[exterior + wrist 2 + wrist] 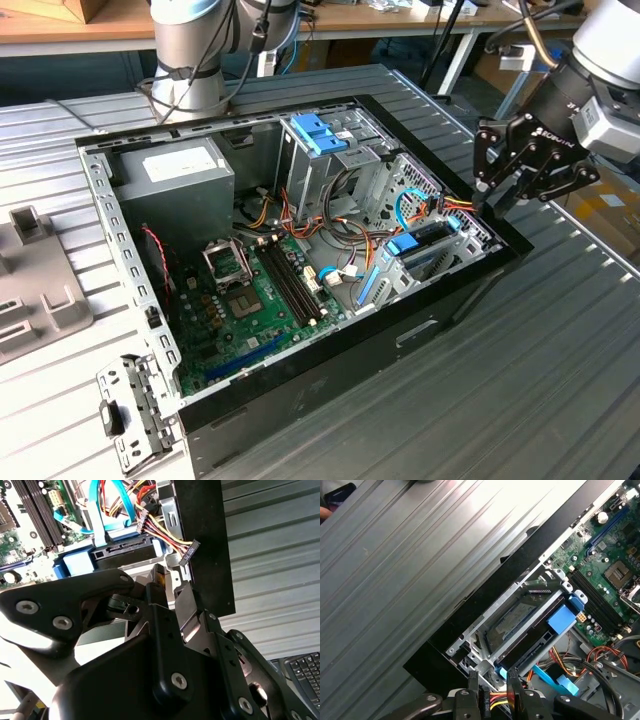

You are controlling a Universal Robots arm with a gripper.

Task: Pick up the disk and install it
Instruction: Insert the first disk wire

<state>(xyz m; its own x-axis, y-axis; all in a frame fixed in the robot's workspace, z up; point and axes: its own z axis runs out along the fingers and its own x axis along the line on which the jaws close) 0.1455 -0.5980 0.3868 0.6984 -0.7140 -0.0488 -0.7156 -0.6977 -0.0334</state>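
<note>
Disk, a flat dark hard drive with blue plastic side rails point(532, 635), lies seated in the metal drive bay at the corner of the open black computer case point(400, 340); the exterior view shows it there point(425, 250), near the case's front edge toward that view's right. Just above that corner hangs the black tool point(500, 190), apart from the disk, its fingers point(470, 692) drawn close together and holding nothing, beside the yellow and red cable bundle point(495, 698). Ribbed grey tabletop point(560, 380) carries the case.
</note>
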